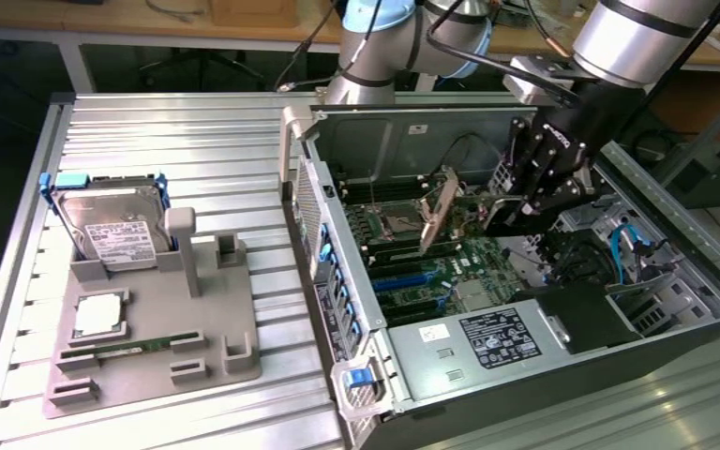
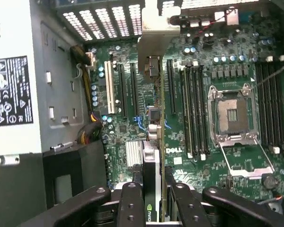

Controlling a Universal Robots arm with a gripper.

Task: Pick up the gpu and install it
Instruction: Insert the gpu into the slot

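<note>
- Tool (image 1: 510,214) is reaching down into the open computer case (image 1: 385,141), with its dark fingers (image 2: 132,205) clamping one end of the gpu (image 1: 435,220) between them.
- The gpu is hanging edge-on over the green motherboard (image 1: 460,272), with its silver bracket (image 2: 154,28) at the end far from the tool. Whether the card is touching a slot cannot be told.
- A bare processor socket (image 2: 232,113) is lying just beside the card.
- Toward the exterior view's left, well apart, a hard drive (image 1: 116,230) is standing in a grey holder (image 1: 210,347) on the ribbed metal counter (image 1: 160,131).
</note>
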